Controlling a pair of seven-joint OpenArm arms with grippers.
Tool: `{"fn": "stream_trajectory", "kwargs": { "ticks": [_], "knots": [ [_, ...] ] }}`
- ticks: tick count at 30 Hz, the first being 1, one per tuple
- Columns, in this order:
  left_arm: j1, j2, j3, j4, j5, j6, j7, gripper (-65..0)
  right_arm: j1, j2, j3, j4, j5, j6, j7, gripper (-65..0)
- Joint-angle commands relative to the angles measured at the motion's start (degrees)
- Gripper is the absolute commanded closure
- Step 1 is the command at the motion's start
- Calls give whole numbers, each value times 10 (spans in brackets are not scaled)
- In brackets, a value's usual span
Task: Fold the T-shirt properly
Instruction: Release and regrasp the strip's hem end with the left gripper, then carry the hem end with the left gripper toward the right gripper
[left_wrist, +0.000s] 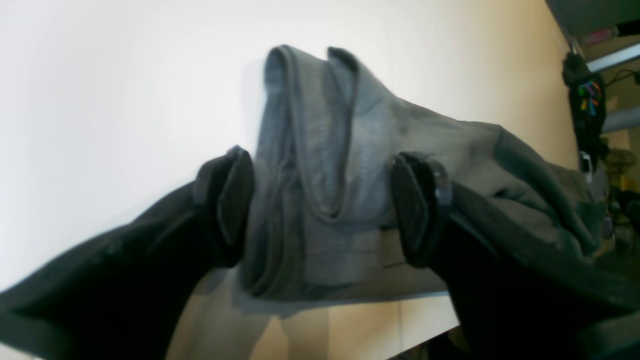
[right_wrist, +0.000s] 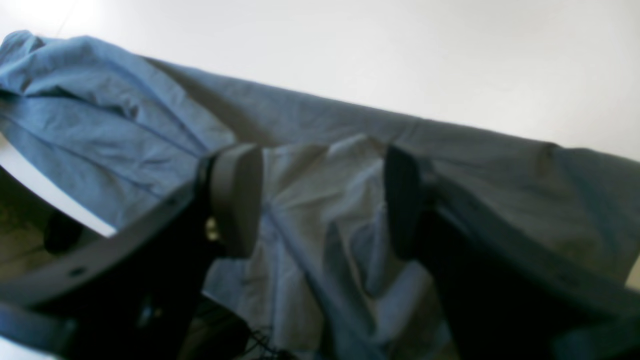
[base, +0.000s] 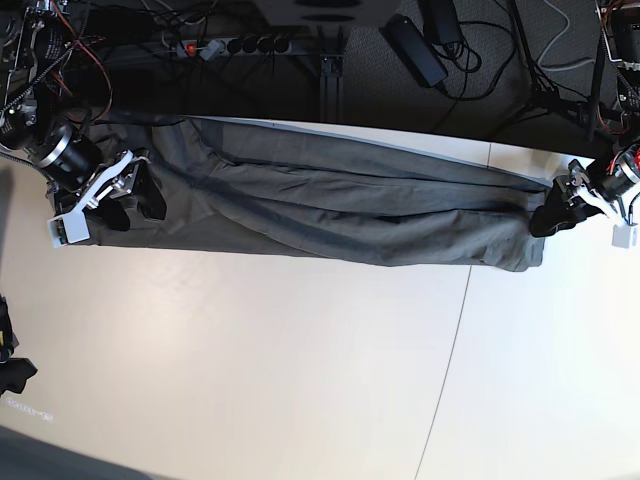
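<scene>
The T-shirt (base: 340, 215) lies bunched in a long band along the table's (base: 300, 380) far edge; the left tool (left_wrist: 320, 210) stands spread astride one end of it, the right tool (right_wrist: 322, 200) spread over the other, neither pinching the cloth.
</scene>
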Motion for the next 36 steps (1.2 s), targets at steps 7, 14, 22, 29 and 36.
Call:
{"fn": "stream_trajectory", "kwargs": {
  "ticks": [7,14,22,29,36],
  "knots": [
    [-1,-7,70,4,33,-9,5,-468,3,7,5,8,9,41,11,-377],
    [-8,10,75,4,95,-9,-111,-15,3,8,5,8,9,41,11,-377],
    [-136,41,75,3,196,-9,-115,0,4,8,5,8,6,41,11,-377],
    [-283,46,88,-75,254,-9,-124,0,5,8,10,8,7,41,11,-377],
    [-414,46,147,-189,337,-9,-178,0,4,8,25,8,8,41,11,-377]
  ]
}}
